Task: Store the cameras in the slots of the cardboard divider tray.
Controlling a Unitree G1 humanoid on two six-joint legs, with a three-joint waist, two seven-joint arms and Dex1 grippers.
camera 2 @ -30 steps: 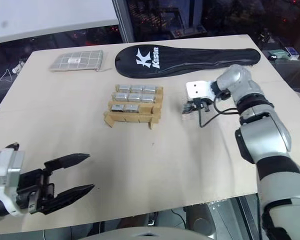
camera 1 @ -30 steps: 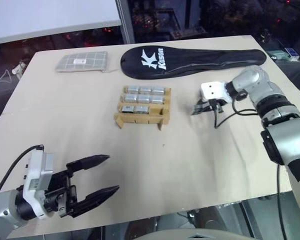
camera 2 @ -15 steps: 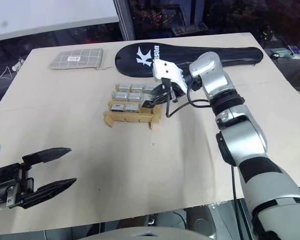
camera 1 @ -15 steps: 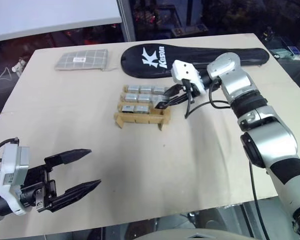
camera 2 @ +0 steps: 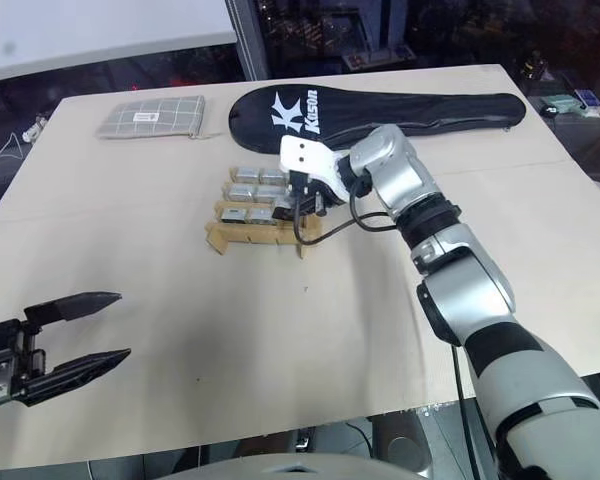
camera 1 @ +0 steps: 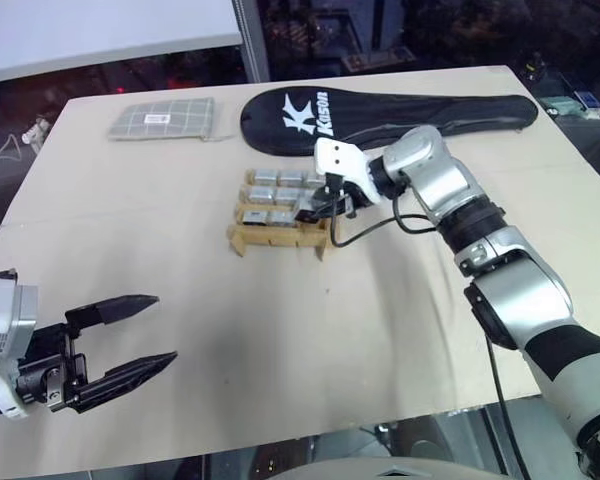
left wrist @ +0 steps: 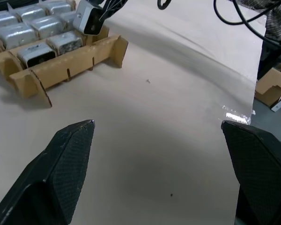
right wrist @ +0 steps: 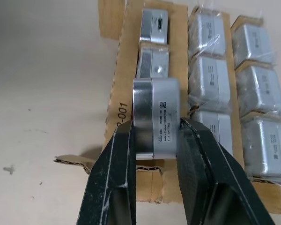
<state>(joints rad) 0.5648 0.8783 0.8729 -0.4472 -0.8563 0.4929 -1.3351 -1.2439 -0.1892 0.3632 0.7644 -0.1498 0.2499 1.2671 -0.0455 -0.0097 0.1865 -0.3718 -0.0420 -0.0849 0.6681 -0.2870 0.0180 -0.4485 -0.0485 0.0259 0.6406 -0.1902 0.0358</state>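
A: Near edge first. What's at the table's near left corner?

B: Left gripper, hovering over bare tabletop, fingers spread wide, nothing between them. Fingertips aim toward the table's middle.

A: And the cardboard divider tray?

B: Around the table's middle, nearer the far edge. Rows run left to right; corner flaps stick out toward the near edge. Far and middle rows each hold three cameras, lying side by side, wrapped in clear film. Near row holds two at its left end; the right-end slot looks empty.

A: Right gripper?

B: Right gripper sits over the tray's near right corner, clamped on a camera. The fingers pinch its two broad side faces. A label face with fine print and a small code square turns toward the wrist camera. Its long axis runs along the fingers, lined up with the cameras of the near row.

A: In the slot?

B: Can't tell; from the head views it looks just above it.

A: Far edge?

B: Black racket cover, long axis along the far edge, and a grey checked pouch at the far left corner.
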